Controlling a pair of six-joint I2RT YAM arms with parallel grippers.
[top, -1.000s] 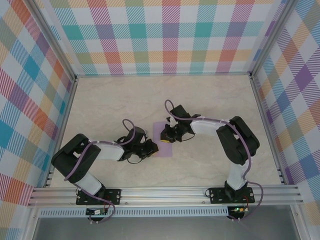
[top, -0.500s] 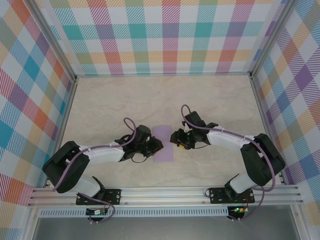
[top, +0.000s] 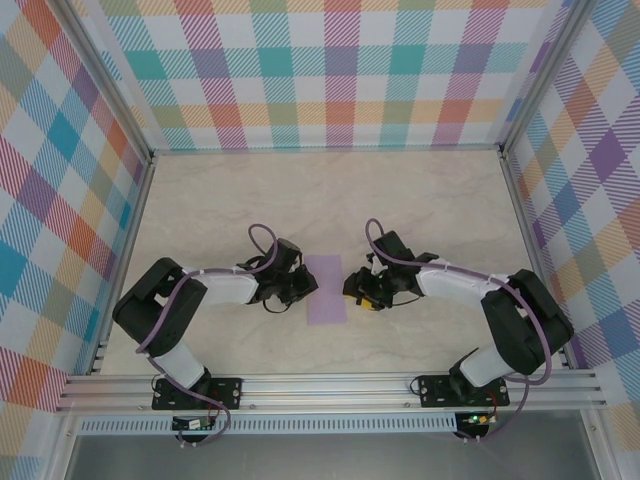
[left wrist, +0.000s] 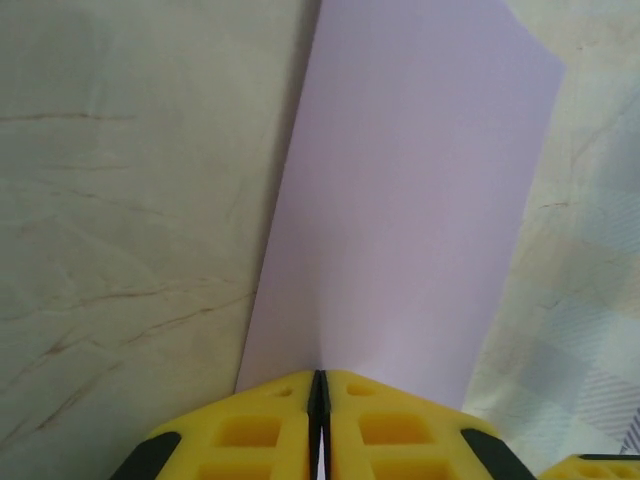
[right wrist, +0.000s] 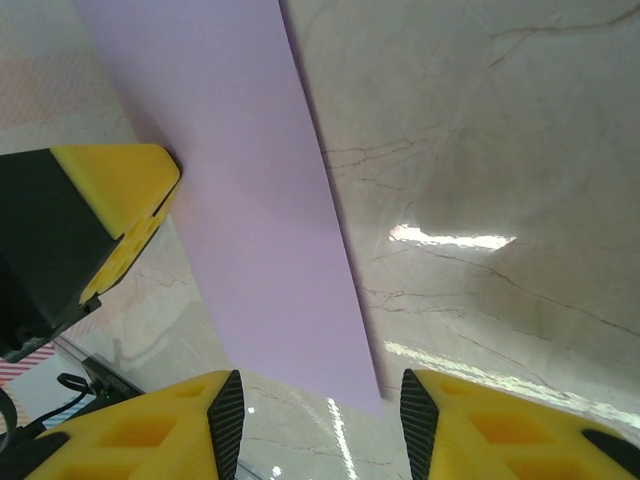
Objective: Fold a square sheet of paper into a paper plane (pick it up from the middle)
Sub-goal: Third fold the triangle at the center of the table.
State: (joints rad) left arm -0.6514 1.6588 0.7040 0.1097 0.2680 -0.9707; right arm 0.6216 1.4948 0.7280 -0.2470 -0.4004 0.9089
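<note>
Lilac paper (top: 327, 288) lies flat on the bench (top: 420, 200), directly between the two claws, and from above it reads as an upright rectangle rather than a square. No pointed nose or wings show on it. Judging by that shape, the sheet is probably doubled along its centre line and the work is at an early fold, well short of a finished plane.

The left claw (left wrist: 318, 400) is closed, its yellow fingers meeting along a thin seam. The paper's near edge runs right up to its tips and stretches away ahead of it. Whether the tips nip that edge or merely rest against it cannot be told. The right claw (right wrist: 315, 420) stands partly spread and holds nothing. A corner of the paper reaches toward the gap between its fingers, and bare bench lies to the side of it. The left claw's yellow finger shows across the sheet in the right wrist view, so the two claws face each other over the paper.

The next move, by this reading, calls for one claw to pin the sheet while the other slides a finger under a corner and turns it toward the centre line. The paper is thin and lies flush on a smooth bench, so catching the corner without pushing the whole sheet sideways is the delicate part.
</note>
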